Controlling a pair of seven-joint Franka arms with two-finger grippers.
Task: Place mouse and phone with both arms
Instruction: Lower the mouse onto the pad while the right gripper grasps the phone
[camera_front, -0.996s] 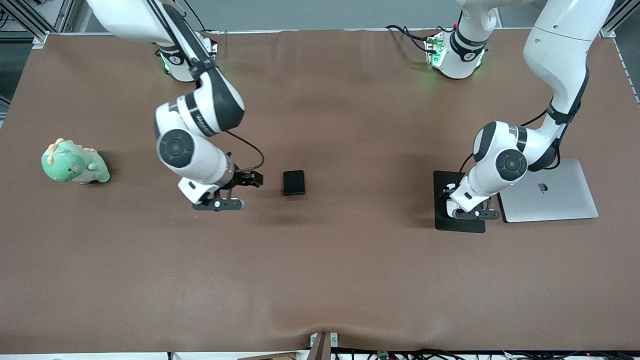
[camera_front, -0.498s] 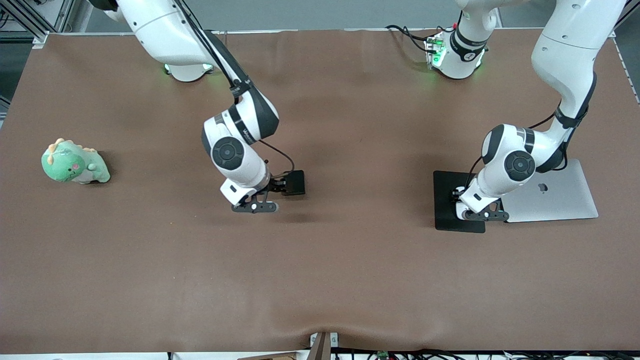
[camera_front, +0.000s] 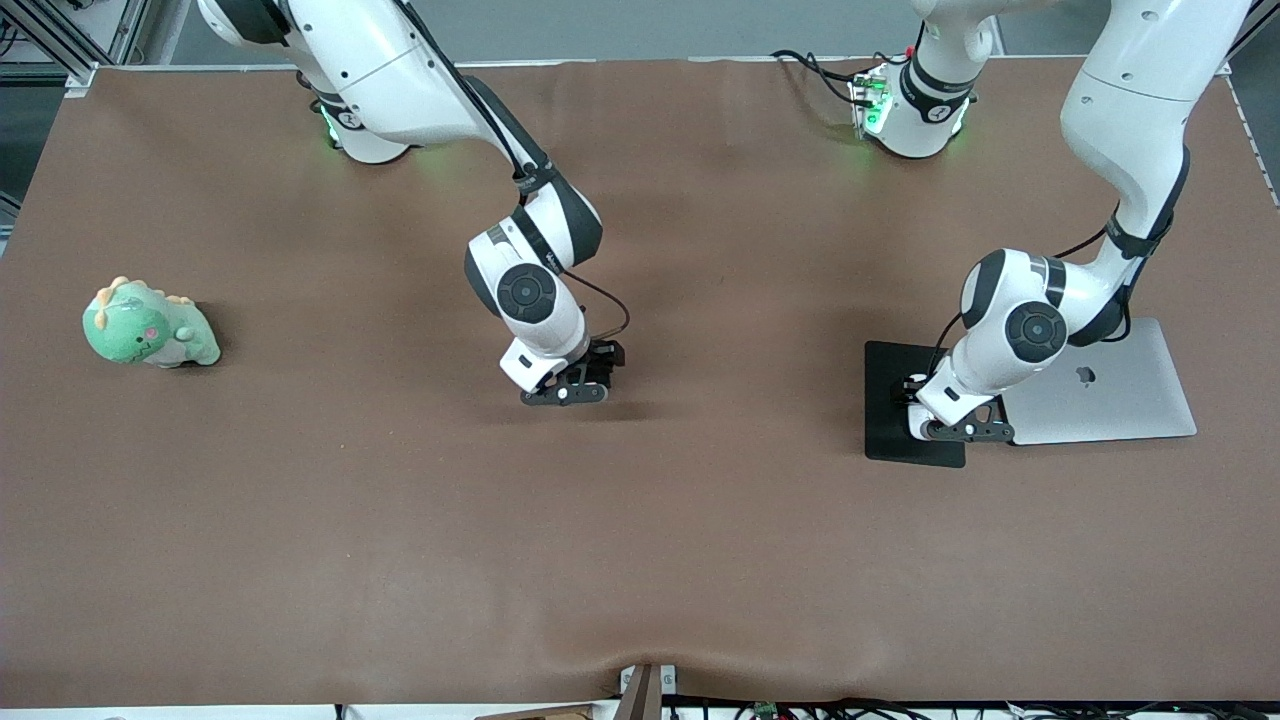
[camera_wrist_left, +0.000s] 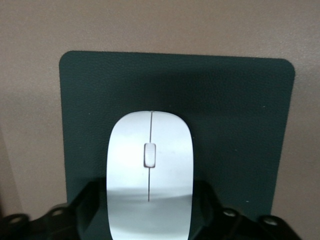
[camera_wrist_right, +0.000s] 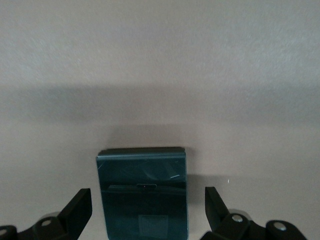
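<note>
Black right pincer (camera_wrist_right: 145, 215) gapes around phone (camera_wrist_right: 143, 192).

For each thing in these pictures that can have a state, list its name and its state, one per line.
Mouse: on the mat, between open fingers.
Phone: flat on the table, between open fingers.
Laptop: lid closed.
Left end effector: open.
Right end effector: open.
</note>
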